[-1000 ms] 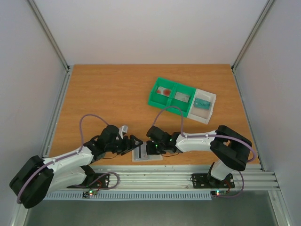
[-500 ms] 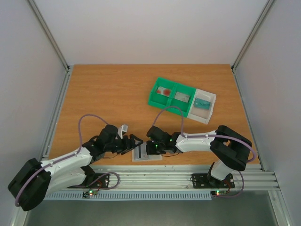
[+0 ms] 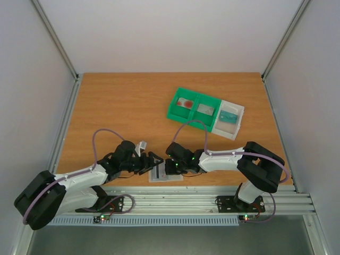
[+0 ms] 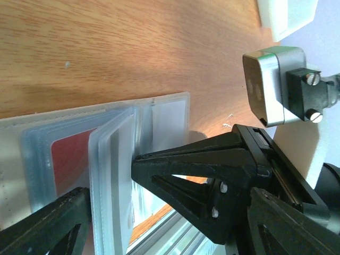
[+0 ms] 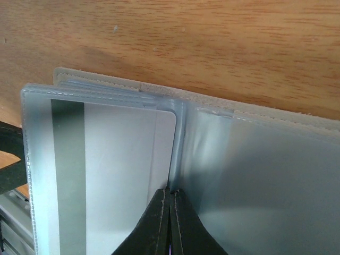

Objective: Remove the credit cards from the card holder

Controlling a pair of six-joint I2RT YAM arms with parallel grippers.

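Now right claw (image 5: 170, 195) seemingly pinches card holder (image 5: 255, 159); left claw (image 3: 150, 162) spread.

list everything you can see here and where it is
table: one, orange-brown wood, under everything
card holder: one, beige with clear sleeves, lying open at the near edge
credit cards: two, one pale with a dark stripe, one dark red, both in sleeves
green tray: one, two compartments, right of centre, small items inside
white tray: one, against the green tray's right side
left gripper: black, open, at the holder's left
right gripper: black, shut, tips at the holder's fold
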